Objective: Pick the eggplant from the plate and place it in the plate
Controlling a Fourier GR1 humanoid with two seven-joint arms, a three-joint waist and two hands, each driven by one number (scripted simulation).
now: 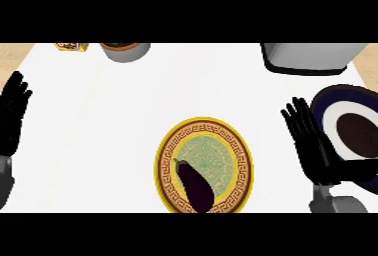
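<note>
A dark purple eggplant (196,185) lies on the lower part of a round plate (236,150) with a gold patterned rim and a pale green middle, near the counter's front centre. A second plate (328,102), dark blue with a white ring and a brown centre, sits at the right edge. My right hand (314,145) is open with straight fingers, between the two plates and partly over the blue plate's left rim. My left hand (11,115) rests open at the left edge, fingers up, far from both plates.
A grey appliance (310,57) stands at the back right. A grey cup or bowl (125,50) and a small patterned box (70,46) sit at the back left. The counter's top (96,130) is white.
</note>
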